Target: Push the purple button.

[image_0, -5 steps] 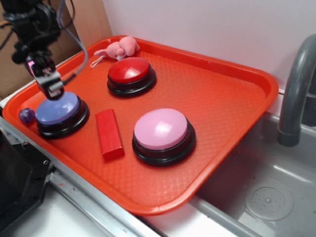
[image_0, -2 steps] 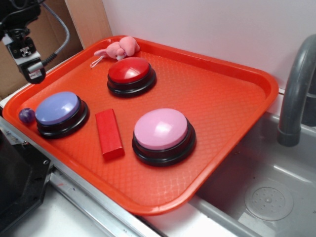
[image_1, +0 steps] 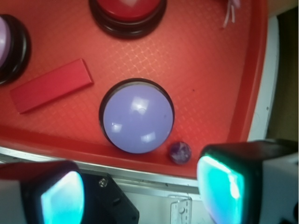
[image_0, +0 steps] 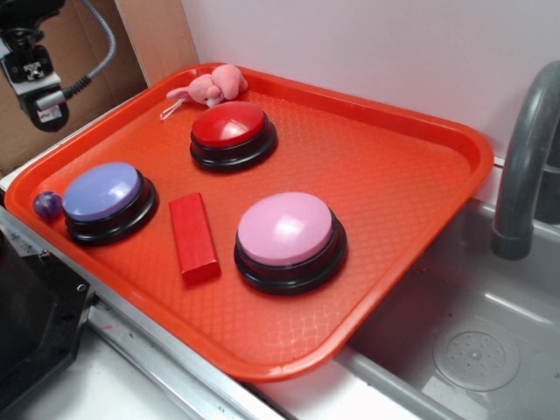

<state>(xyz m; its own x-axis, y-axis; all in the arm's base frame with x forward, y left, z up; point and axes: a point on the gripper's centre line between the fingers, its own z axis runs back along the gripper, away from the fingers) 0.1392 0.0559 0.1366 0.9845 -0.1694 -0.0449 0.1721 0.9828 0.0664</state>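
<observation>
The purple button (image_0: 101, 191) is a glossy periwinkle dome on a black base at the tray's front left; from the wrist camera the purple button (image_1: 137, 116) lies just beyond my fingers. My gripper (image_0: 45, 112) hangs high above the tray's left rim, well clear of the button, up and to its left. Seen from the wrist, the gripper (image_1: 140, 192) is open, its two teal pads (image_1: 219, 186) far apart with nothing between them.
An orange tray (image_0: 420, 175) also carries a pink button (image_0: 287, 229), a red button (image_0: 229, 127), a red block (image_0: 193, 236), a pink plush toy (image_0: 210, 86) and a small dark-purple ball (image_0: 47, 205). A sink and grey faucet (image_0: 525, 166) lie to the right.
The gripper was down at the purple button's top a second ago; it has since lifted off and moved up and to the left. Nothing on the tray has shifted.
</observation>
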